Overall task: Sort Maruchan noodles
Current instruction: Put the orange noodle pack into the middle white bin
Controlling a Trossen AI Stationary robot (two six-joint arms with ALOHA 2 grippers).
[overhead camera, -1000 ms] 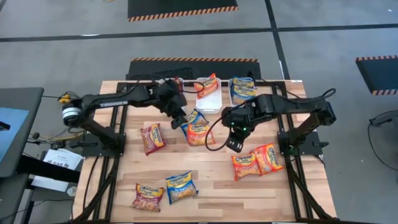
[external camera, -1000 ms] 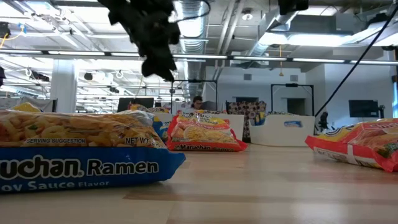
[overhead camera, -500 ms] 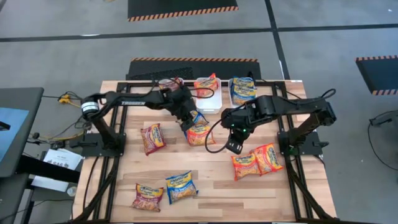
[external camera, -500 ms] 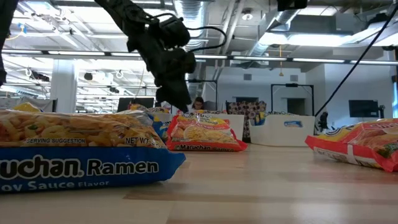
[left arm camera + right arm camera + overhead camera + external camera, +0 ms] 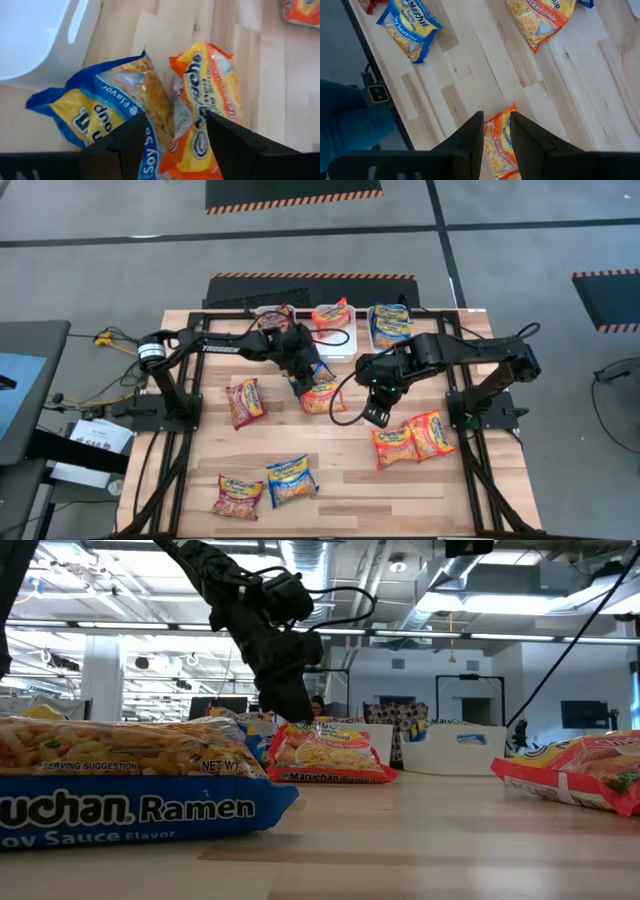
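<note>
Maruchan packets lie flat on the wooden table. In the middle, a blue packet (image 5: 107,112) and an orange packet (image 5: 212,100) lie side by side. My left gripper (image 5: 176,131) is open and low over the seam between them (image 5: 306,383); no touch shows. My right gripper (image 5: 374,418) hovers right of centre, its fingers a narrow gap apart (image 5: 496,131), over an orange packet (image 5: 501,145). Two orange packets (image 5: 412,440) lie to the right. A maroon packet (image 5: 245,401) lies to the left. A maroon (image 5: 237,496) and a blue packet (image 5: 291,480) lie near the near edge.
Three white bins stand along the far edge: one with a maroon packet (image 5: 275,315), one with an orange packet (image 5: 334,320), one with blue packets (image 5: 389,325). Bare wood shows in the near middle (image 5: 350,480). The arms' black frames flank the table.
My left gripper has moved toward the table's right and near edges and come down from well above the table to just over the blue and orange packets in the middle. The packets have not moved.
</note>
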